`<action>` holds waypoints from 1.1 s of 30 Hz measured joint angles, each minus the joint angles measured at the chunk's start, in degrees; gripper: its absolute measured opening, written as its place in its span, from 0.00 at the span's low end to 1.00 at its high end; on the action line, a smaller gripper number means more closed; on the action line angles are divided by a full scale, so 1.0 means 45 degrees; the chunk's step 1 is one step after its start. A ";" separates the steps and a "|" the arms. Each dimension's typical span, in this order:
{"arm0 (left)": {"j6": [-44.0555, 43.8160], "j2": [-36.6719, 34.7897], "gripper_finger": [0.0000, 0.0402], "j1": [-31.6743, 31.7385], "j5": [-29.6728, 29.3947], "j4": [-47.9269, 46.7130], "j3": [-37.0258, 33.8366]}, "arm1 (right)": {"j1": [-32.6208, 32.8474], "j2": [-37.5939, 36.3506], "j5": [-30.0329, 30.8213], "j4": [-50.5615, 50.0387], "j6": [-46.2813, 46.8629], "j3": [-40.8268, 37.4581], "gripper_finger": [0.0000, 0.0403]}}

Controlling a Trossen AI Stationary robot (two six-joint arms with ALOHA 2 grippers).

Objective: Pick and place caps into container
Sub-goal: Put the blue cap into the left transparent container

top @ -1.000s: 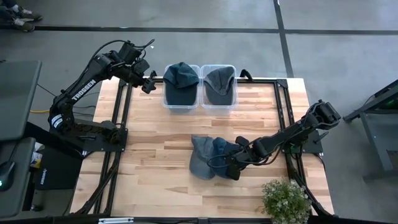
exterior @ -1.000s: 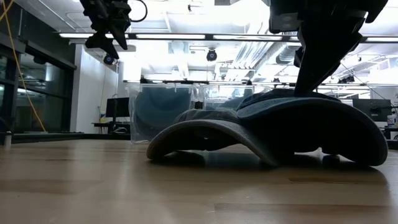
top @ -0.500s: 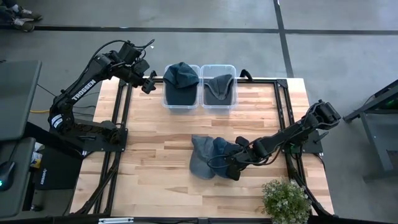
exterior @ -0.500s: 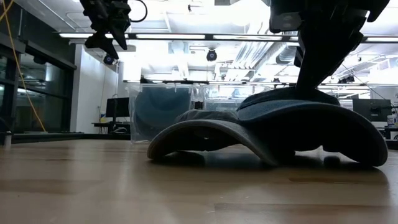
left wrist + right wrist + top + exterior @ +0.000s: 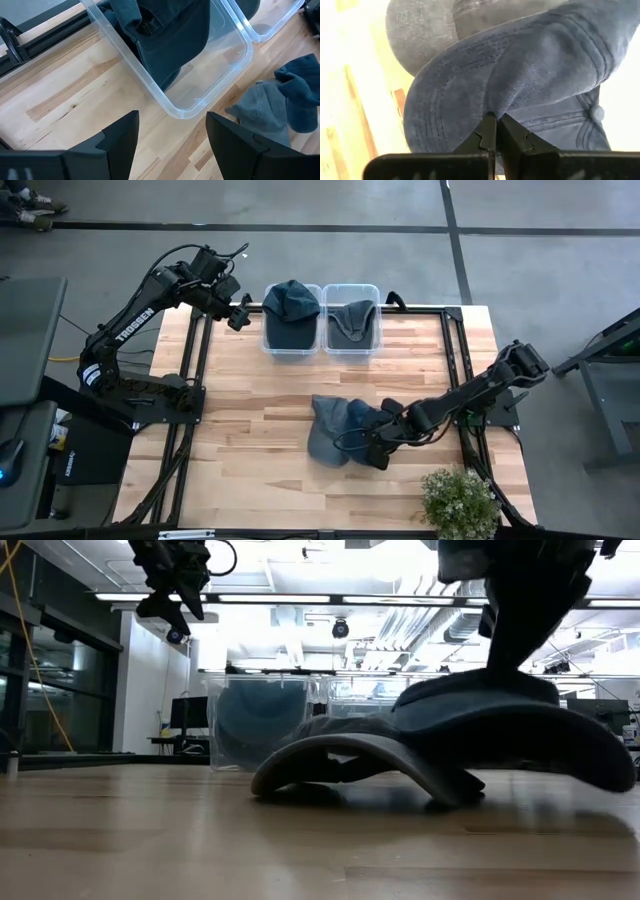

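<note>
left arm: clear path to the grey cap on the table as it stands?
Probably yes. The left end effector hangs open beside the bins, the bare table between. But the blue cap, pinched by the right end effector, overlaps the grey cap.

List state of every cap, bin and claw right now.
Left bin: holds a dark blue cap, sticking above the rim.
Right bin: holds a grey cap.
Table caps: overlapping pile on the table.
Right claw: shut on the blue table cap.
Left claw: open, empty, beside the left bin.

Grey concrete floor with dark seams, bright ceiling strip lights, possibly glass wall at left
</note>
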 joint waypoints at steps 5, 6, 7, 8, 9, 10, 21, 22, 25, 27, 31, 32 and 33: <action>0.0000 0.0000 0.57 0.0004 0.0000 0.0000 0.0000 | -0.0005 0.0000 -0.0241 -0.0629 -0.0285 0.0683 0.00; 0.0000 0.0000 0.57 0.0000 0.0000 0.0000 0.0000 | -0.0005 -0.0010 -0.0369 -0.0777 -0.0311 0.0792 0.00; 0.0000 0.0000 0.57 0.0004 0.0004 0.0000 0.0000 | 0.0000 -0.0010 -0.0441 -0.0948 -0.0392 0.0900 0.00; 0.0000 0.0000 0.57 0.0005 0.0018 0.0000 0.0000 | 0.0024 -0.0010 -0.0489 -0.1135 -0.0425 0.1021 0.00; 0.0000 0.0000 0.57 0.0001 0.0024 0.0000 0.0000 | 0.0058 -0.0010 -0.0499 -0.1374 -0.0434 0.1164 0.00; 0.0000 0.0000 0.57 0.0003 0.0019 0.0000 0.0000 | 0.0084 -0.0010 -0.0482 -0.1661 -0.0485 0.1321 0.00; -0.0002 0.0000 0.57 0.0005 0.0019 0.0000 0.0000 | 0.0083 -0.0019 0.0111 -0.4521 -0.0915 0.3097 0.00; -0.0005 0.0000 0.57 0.0005 0.0019 0.0000 0.0000 | 0.0080 -0.0019 0.0334 -0.4597 -0.1024 0.3283 0.00; -0.0013 0.0000 0.57 0.0005 0.0012 0.0000 0.0000 | -0.0012 -0.0019 0.1113 -0.4617 -0.1487 0.3858 0.00; -0.0097 0.0000 0.57 0.0005 0.0005 0.0005 0.0000 | -0.0091 -0.0019 0.1738 -0.4623 -0.1895 0.4267 0.00; -0.0149 0.0000 0.57 0.0003 -0.0017 0.0003 0.0000 | -0.0281 -0.0192 0.3259 -0.4496 -0.2831 0.4836 0.00; -0.0174 0.0000 0.57 0.0000 -0.0012 0.0005 0.0000 | -0.0373 -0.0333 0.3553 -0.4342 -0.3079 0.4854 0.00; -0.0207 0.0000 0.57 0.0000 -0.0013 0.0000 0.0000 | -0.0447 -0.0549 0.3783 -0.4114 -0.3313 0.4820 0.00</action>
